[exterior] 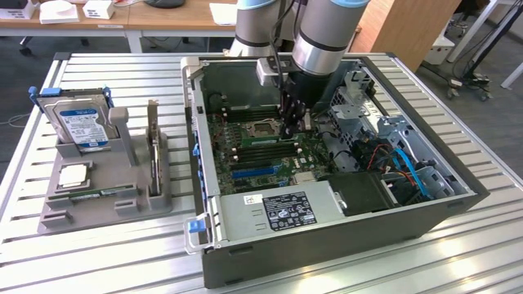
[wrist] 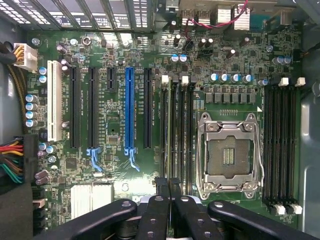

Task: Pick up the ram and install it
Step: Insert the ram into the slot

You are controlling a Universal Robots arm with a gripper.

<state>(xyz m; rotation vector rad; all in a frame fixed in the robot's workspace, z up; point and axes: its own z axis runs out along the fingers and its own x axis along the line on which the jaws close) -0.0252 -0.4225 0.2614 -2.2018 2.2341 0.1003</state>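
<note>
So the gripper (wrist: 167,184) is down inside the open case (exterior: 327,245) with its jaws clenched tight. From the wrist cam they look pinched on the ram (wrist: 168,127). It's a thin pale edge running straight out from between the fingertips, lined up with the memory slot closest to the jaws. Can't honestly tell if it's seated or just sitting over the slot.

Two more black slots lie right beside it. Past those, on the same side of the jaws, is the CPU socket (wrist: 229,155) with its metal frame. Further that way there's another bank of memory slots (wrist: 280,145). On the other side of the jaws are the expansion slots: black ones, a blue one (wrist: 129,107), then a white one (wrist: 54,102) furthest out.

From the exterior cam the fingers read as a dark clump over the board next to the socket. What that view adds is the bigger layout. The arm (exterior: 323,30) comes straight down into the case, and the power supply (exterior: 278,211) with its sticker sits nearer the camera than the jaws. Blue cables (exterior: 408,168) are off toward the exterior view's right.

Well apart from the jaws, outside the case on the exterior view's left, a gray holder (exterior: 106,205) sits on the slatted table (exterior: 98,263). The hard drive (exterior: 80,122) and the expansion card (exterior: 153,144) stand in it. There's also a thin greenish strip (exterior: 92,195) lying in its front groove, too small to make out.
</note>
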